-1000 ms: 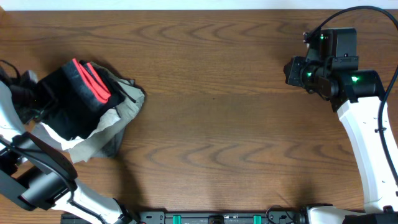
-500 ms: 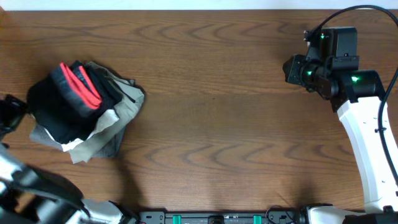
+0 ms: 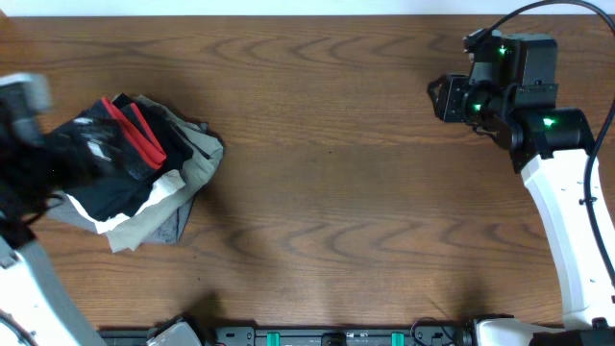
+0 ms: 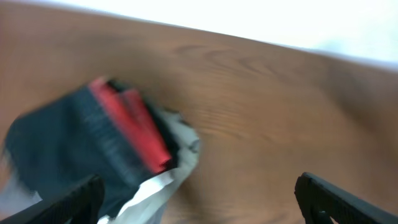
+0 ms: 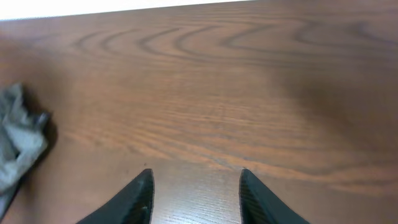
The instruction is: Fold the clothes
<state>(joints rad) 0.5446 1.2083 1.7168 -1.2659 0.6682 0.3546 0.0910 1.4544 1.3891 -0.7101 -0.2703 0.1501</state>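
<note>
The clothes, dark leggings (image 3: 120, 159) with a coral-red waistband (image 3: 135, 135), lie bunched on top of a heap of other garments (image 3: 159, 207) at the table's left. My left arm (image 3: 34, 154) is a blur at the left edge, over the bundle's left side. In the left wrist view the leggings (image 4: 74, 146) sit below left, and my left gripper (image 4: 199, 190) is wide open with nothing in it. My right gripper (image 3: 440, 96) hovers far right, and it (image 5: 194, 180) is open over bare wood.
The heap shows white, grey and khaki cloth (image 4: 155, 186) under the leggings. A grey corner of it (image 5: 15, 143) appears at the left of the right wrist view. The wooden table (image 3: 327, 192) stretches between both arms.
My left gripper opened wide and the arm swung quickly at the left edge, now blurred. The bundle shifted slightly. My right gripper opened wider and turned a little leftward.
</note>
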